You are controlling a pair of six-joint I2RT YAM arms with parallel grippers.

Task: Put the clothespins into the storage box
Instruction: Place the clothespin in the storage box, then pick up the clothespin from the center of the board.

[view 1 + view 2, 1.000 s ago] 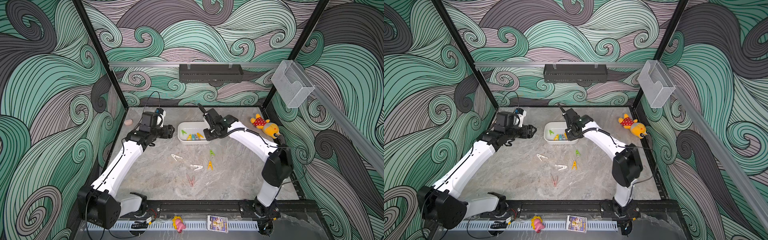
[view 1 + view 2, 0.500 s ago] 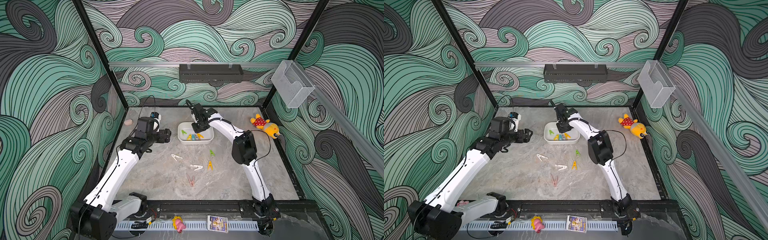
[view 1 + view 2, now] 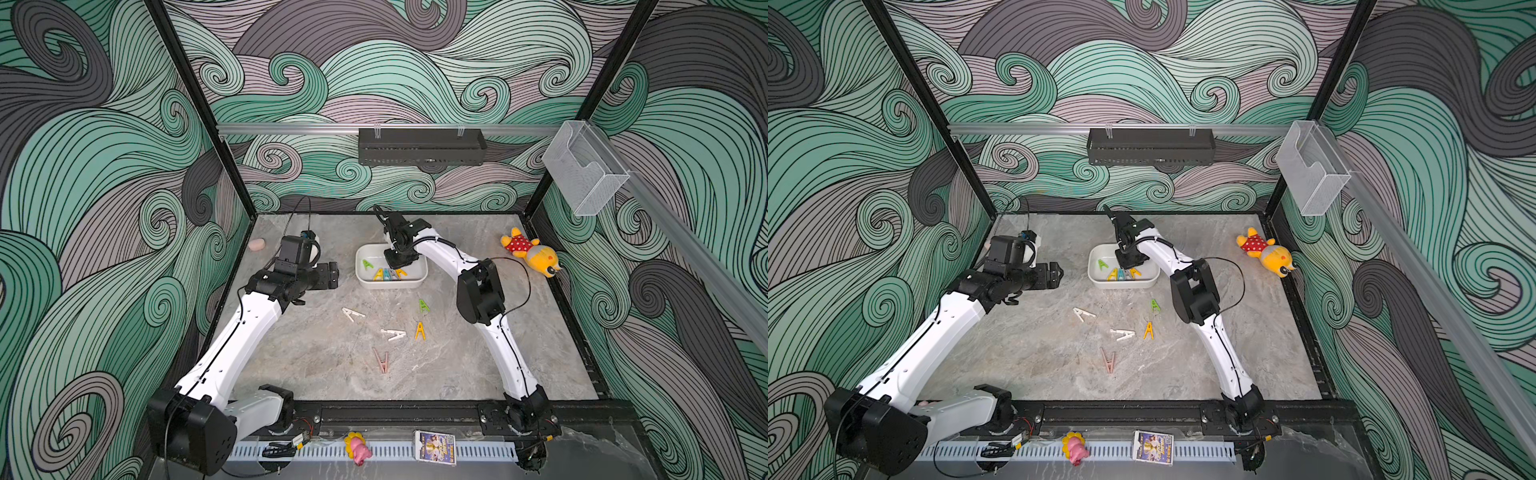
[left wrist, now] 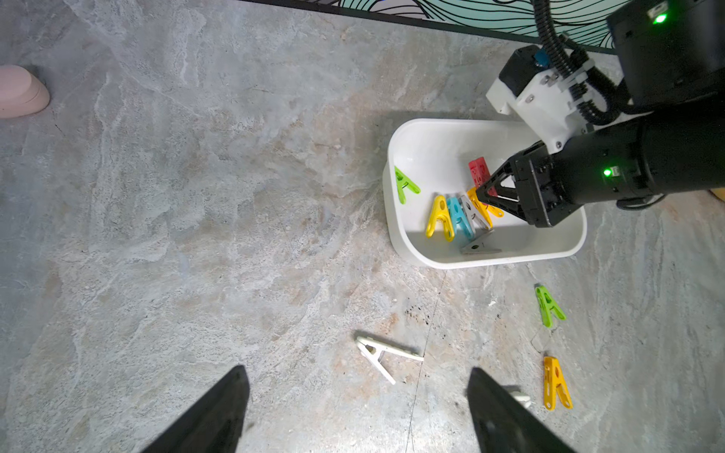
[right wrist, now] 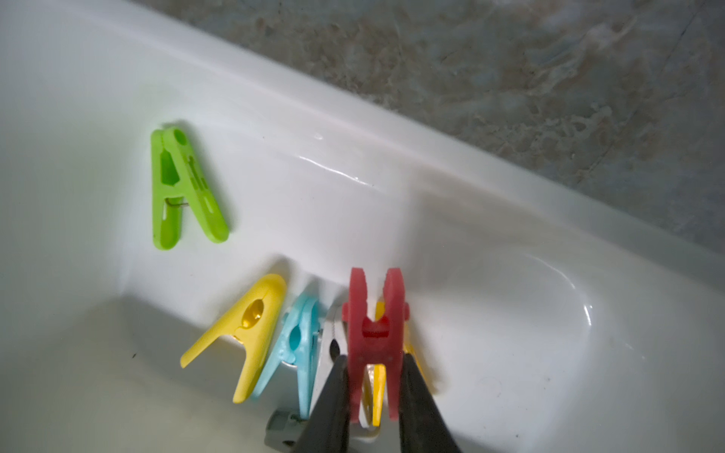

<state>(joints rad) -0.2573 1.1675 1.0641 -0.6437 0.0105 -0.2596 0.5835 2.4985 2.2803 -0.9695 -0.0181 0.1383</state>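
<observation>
**Red clothespin [image 5: 374, 333], pinched in right gripper [image 5: 374, 362] over storage box [image 4: 394, 231].**

Clamped by the handle legs between both black fingers [image 5: 333, 392], mouth parted, hanging inside the white tub near its middle. Lying in the box: green clothespin [image 5: 180, 188] apart from the rest; yellow clothespin [image 5: 247, 333], blue clothespin [image 5: 298, 345] and grey clothespin [image 4: 476, 245] bunched side by side; second yellow clothespin [image 4: 484, 208] directly under the red one. Loose on the marble tabletop [image 3: 316, 365], on the near side of the box: white clothespin [image 4: 386, 353], second white clothespin [image 3: 392, 333], green peg [image 4: 549, 306], yellow peg [image 4: 555, 382], pink clothespin [image 3: 382, 360]. Left gripper [image 4: 356, 372] spread wide, holding nothing, above the table just left of the box. Plush toy [image 3: 530, 251] by the right wall, well apart.
</observation>
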